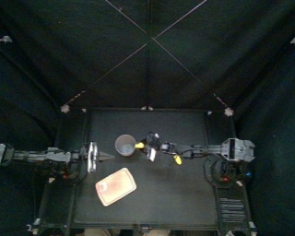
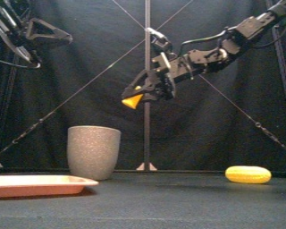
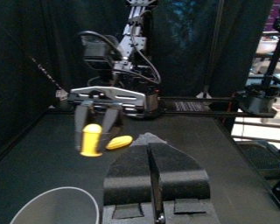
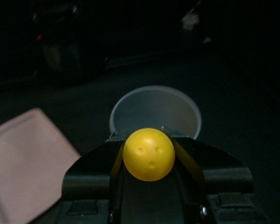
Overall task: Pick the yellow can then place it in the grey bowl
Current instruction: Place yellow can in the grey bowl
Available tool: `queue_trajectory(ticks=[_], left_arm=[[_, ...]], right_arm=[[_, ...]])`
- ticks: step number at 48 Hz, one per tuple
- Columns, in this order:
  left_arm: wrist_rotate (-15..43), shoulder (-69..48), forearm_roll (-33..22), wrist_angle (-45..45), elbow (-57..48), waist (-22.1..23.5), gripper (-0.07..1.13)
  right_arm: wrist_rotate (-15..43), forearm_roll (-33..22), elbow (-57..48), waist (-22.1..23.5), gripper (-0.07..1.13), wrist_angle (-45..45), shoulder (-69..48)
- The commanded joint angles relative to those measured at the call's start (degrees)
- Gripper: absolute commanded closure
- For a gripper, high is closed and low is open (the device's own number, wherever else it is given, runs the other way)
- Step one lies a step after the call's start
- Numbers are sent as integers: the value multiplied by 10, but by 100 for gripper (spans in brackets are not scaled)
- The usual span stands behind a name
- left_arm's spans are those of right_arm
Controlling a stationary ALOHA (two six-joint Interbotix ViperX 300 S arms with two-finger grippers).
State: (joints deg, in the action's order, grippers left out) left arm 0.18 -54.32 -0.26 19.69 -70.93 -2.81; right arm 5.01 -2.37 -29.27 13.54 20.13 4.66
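The grey cup (image 2: 94,152) has its mouth open to the air above. The right hand (image 2: 138,97), gripping the yellow can (image 2: 132,101), hangs above rim height, just to the cup's right. The left hand (image 3: 152,149) hangs near the cup on its left side. The pink tray (image 2: 38,185) and a yellow toy (image 2: 247,174) lie low on the bench (image 2: 170,201), clear of the cup.
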Motion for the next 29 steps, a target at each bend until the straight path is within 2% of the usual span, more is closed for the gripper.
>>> queue_trajectory(ticks=[1,20,29], left_arm=[[2,2,2,2,7,-8,107],[3,2,4,4,-4,-17,107],[3,2,5,16,-3,-21,107]], right_arm=[[-2,8,58,13,50,-4,23],[-1,11,153,16,49,-48,120],[0,15,159,13,38,-52,128]])
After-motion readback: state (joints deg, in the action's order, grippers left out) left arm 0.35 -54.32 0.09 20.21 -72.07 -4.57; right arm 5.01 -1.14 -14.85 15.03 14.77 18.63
